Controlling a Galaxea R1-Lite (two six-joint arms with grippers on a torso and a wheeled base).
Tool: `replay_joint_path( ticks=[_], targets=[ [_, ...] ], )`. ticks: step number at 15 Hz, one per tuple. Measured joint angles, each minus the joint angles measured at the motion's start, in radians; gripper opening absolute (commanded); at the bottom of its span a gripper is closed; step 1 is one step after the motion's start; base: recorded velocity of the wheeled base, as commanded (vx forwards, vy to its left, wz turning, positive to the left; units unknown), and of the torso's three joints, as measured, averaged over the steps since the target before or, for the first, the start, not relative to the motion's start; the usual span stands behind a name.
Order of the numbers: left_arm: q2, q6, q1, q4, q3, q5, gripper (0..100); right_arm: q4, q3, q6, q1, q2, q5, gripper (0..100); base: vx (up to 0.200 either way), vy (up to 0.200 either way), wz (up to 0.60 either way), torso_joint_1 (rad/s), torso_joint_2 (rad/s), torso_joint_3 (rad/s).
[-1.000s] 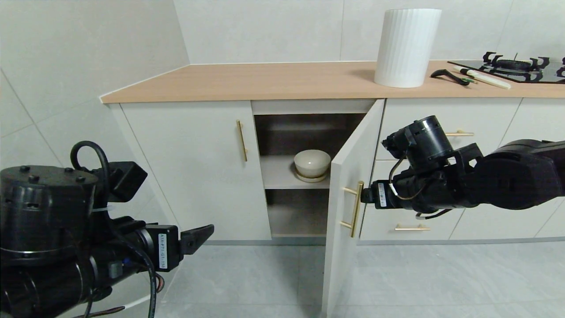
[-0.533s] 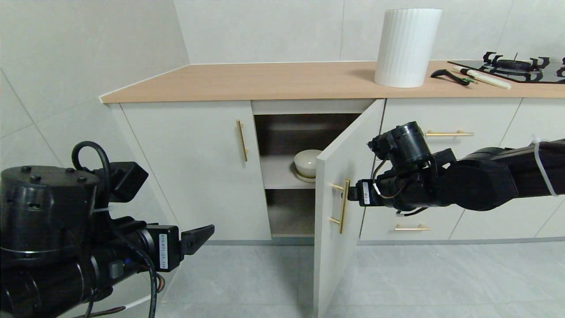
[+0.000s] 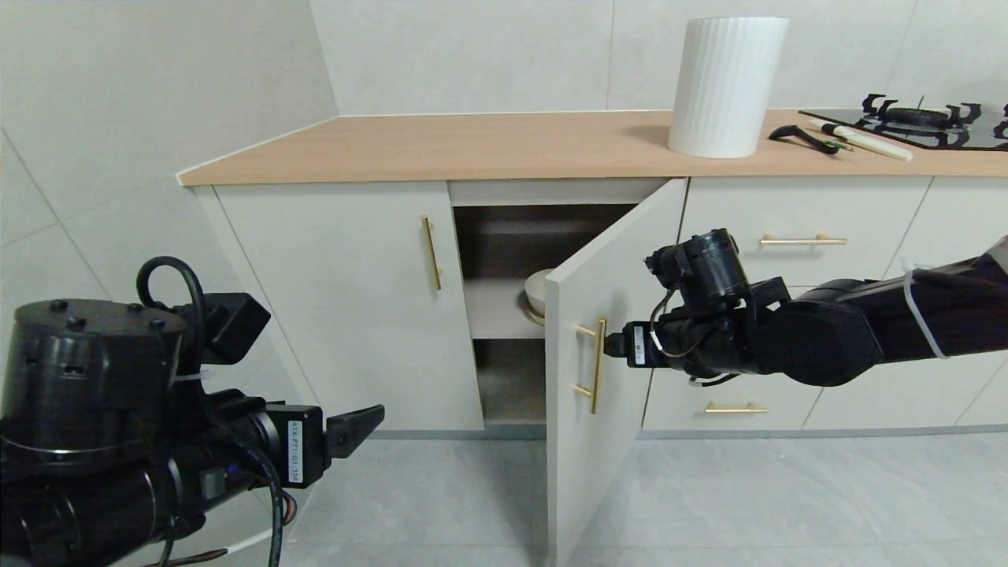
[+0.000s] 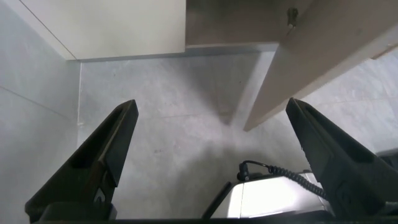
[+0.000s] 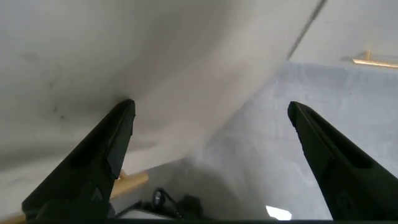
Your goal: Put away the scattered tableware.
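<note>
Adjoining tiled walls (image 3: 157, 94), wooden countertop (image 3: 472, 146) over cabinets (image 3: 331, 299)

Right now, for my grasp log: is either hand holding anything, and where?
Nothing: left hand and right hand are open, the right at the cabinet door.

The half-swung pale grey cabinet door (image 3: 598, 260) screens most of the compartment (image 3: 504, 236) — only a narrow gap beside its free edge leads to the cream ceramic bowl (image 3: 539, 290).

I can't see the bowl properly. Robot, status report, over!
Left gripper open, low above the floor. Right gripper open, at the cabinet door beside its handle. Bowl on the shelf inside, half hidden by the door.
</note>
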Motion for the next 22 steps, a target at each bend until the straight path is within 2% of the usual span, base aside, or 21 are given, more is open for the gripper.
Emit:
replay_joint_path(
  ticks=[2,11,14,22],
  targets=[
    [0.001,0.0,0.0,0.0,0.0,0.0,100,-0.016,-0.001,0.001,0.0,0.017,-0.002,100,0.2,0.0,0.0,0.0,0.0,0.0],
    [0.009,-0.001,0.0,-0.001,-0.004,0.001,100,-0.142,-0.015,0.121,0.046,0.07,-0.003,100,0.0,0.0,0.0,0.0,0.0,0.0],
    [0.009,-0.001,0.0,0.0,-0.004,0.001,100,-0.187,-0.053,0.194,0.056,0.111,-0.008,100,0.0,0.0,0.0,0.0,0.0,0.0],
    [0.01,-0.003,0.0,-0.001,-0.004,0.001,100,-0.189,-0.207,0.376,0.054,0.207,-0.021,100,0.0,0.0,0.0,0.0,0.0,0.0]
  ],
)
